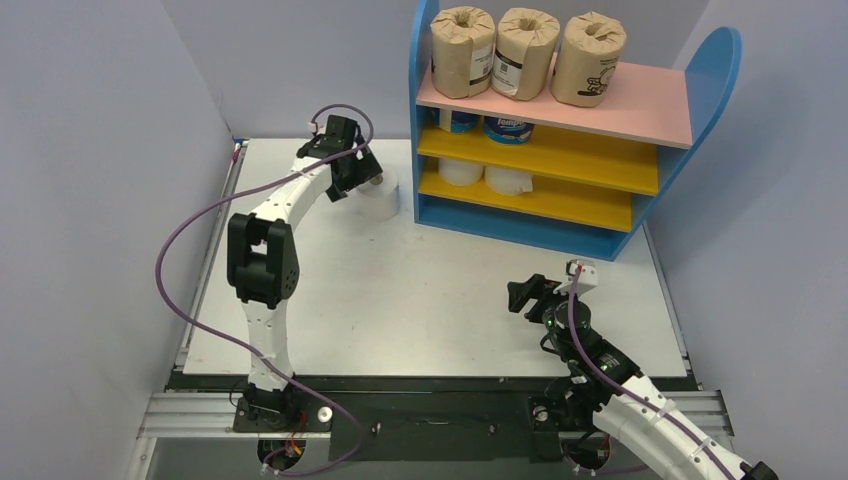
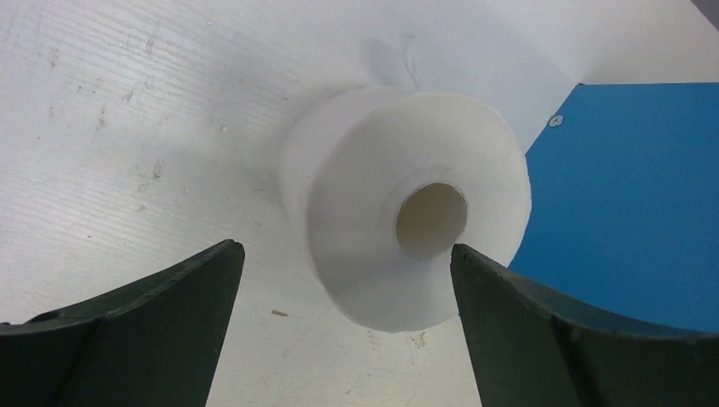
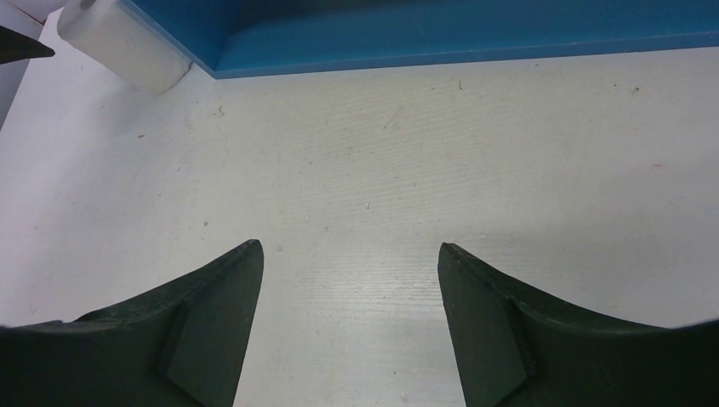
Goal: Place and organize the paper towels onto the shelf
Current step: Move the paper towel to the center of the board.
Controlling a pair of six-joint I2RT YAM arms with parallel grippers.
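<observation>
Closest to the lens, the right pincer (image 3: 349, 247) shows two dark fingers spread wide, with only the bare white table (image 3: 509, 153) between them. In the overhead view it sits toward five o'clock of the table. The left pincer (image 2: 345, 248) is likewise spread, its dark fingers standing either side of a plain white paper roll (image 2: 407, 220) without clearly touching it (the right-hand fingertip comes very near the roll's rim). That roll stands on end on the table, hollow core up, at about eleven o'clock. It is just beside the blue left side panel (image 2: 627, 195) of the three-tier shelf (image 1: 540, 228), which occupies one o'clock. On the shelf's pink top board (image 1: 640, 105), three brown-paper-wrapped rolls (image 1: 527, 52) stand upright in a row. The upper yellow board (image 1: 580, 158) carries two blue-and-white wrapped rolls (image 1: 508, 128) toward its left end, and the lower yellow board (image 1: 575, 200) carries two white rolls (image 1: 510, 180) directly under them.
</observation>
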